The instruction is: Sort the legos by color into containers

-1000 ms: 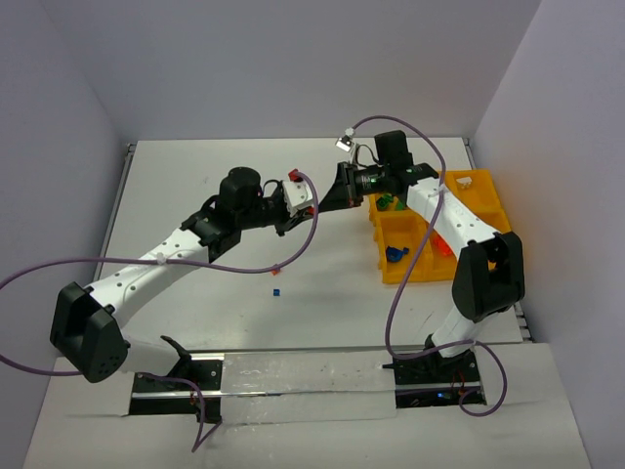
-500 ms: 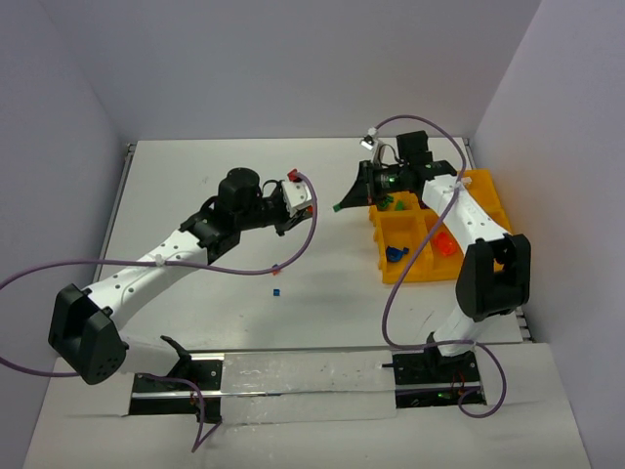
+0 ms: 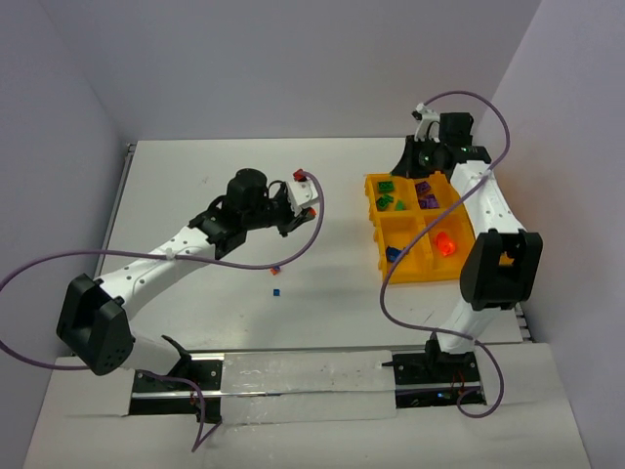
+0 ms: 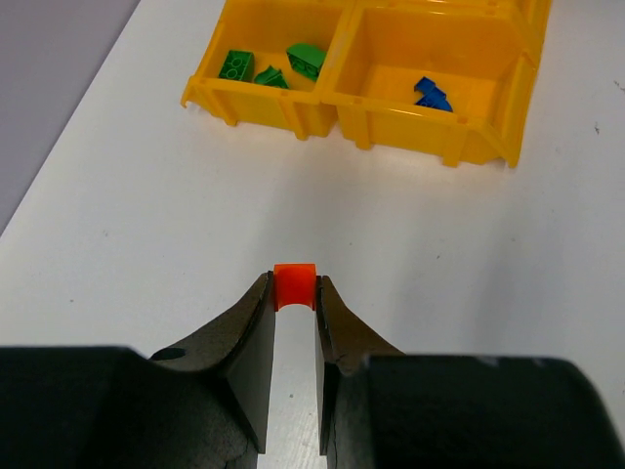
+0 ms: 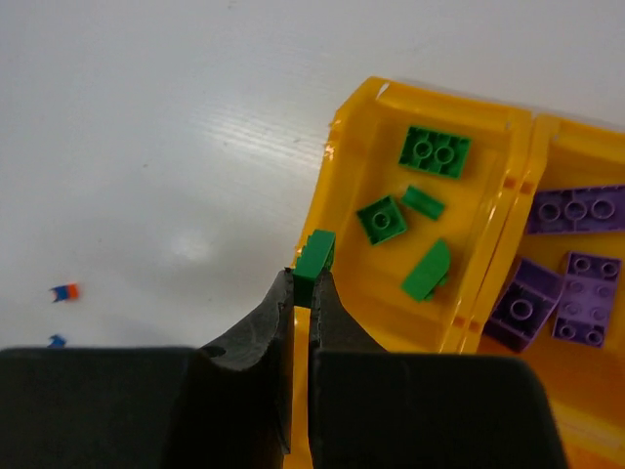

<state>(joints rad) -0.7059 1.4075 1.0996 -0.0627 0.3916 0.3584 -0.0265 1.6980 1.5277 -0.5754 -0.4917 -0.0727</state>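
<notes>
Placing step, by my judgement: the right gripper (image 5: pixel 301 285), clamped on a small green plastic brick (image 5: pixel 315 256) at lower centre, hung at the left rim of the yellow-orange plastic divided tray (image 5: pixel 337 132). The next move called for shifting right over the green compartment (image 5: pixel 386 166), then releasing. The left gripper (image 4: pixel 293 305) pinched a small orange plastic piece (image 4: pixel 294 283) below the tray.

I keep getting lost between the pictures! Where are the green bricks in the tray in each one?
Top view: green bricks, right of centre, tray's far-left compartment.
Left wrist: green bricks, top left.
Right wrist: green bricks, right of centre.
Shared landmark: the yellow tray around them.
</notes>
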